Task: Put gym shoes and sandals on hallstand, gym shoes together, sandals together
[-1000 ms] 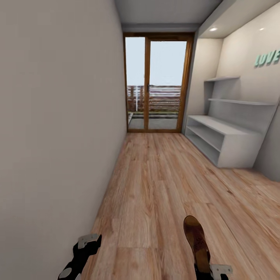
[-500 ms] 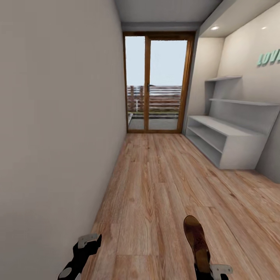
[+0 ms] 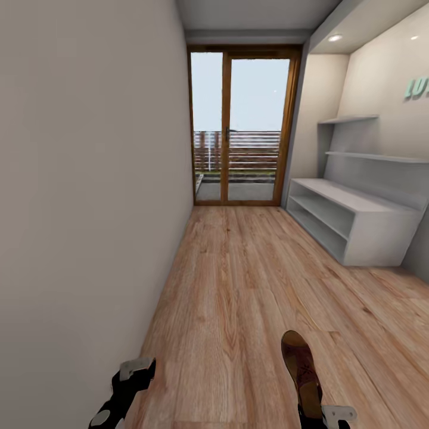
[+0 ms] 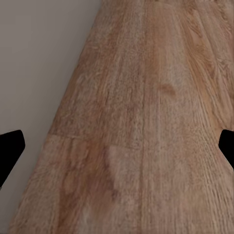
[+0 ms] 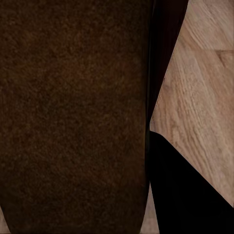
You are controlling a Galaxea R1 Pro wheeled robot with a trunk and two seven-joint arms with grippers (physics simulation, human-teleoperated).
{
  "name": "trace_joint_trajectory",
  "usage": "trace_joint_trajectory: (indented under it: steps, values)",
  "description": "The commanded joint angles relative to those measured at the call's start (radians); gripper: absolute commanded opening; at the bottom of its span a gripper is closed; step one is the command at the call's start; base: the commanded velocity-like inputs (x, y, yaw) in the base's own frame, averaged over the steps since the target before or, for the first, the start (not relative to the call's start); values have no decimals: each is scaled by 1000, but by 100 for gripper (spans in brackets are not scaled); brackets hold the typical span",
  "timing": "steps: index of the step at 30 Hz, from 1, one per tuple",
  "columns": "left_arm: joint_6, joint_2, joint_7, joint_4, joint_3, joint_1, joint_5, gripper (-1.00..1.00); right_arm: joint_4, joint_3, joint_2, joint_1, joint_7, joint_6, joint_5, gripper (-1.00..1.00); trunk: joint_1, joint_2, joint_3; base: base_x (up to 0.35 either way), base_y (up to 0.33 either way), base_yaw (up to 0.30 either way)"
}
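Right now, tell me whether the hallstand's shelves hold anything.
Empty, as far as shown: the hallstand has bare bench, lower and upper shelves; one sandal sits in the right gripper.

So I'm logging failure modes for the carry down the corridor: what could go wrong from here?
The sandal sticks out well past the right claw, held near one end, so it might tilt or slip while driving. The wall runs close beside the open left claw, which could scrape it. The hallstand lies ahead to the right; turning in could swing the sandal's free end against its corner.
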Motion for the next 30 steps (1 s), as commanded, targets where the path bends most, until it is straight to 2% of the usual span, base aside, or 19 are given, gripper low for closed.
trace_joint_trajectory:
  steps: [1, 22, 30]
  values:
    - [-2, 0, -7, 1, 2, -1, 10, 100, 1, 1, 0, 0, 0, -3, -7, -100, 0, 0, -1, 337, 0, 0]
    - [-2, -1, -7, 2, 2, -1, 10, 100, -1, 1, 0, 0, 0, -3, -11, -100, 0, 0, -1, 338, 0, -2]
    - [-2, -1, -7, 2, 3, 0, 10, 100, -1, 1, 0, 0, 0, -3, -12, -100, 0, 0, -1, 338, 0, -162]
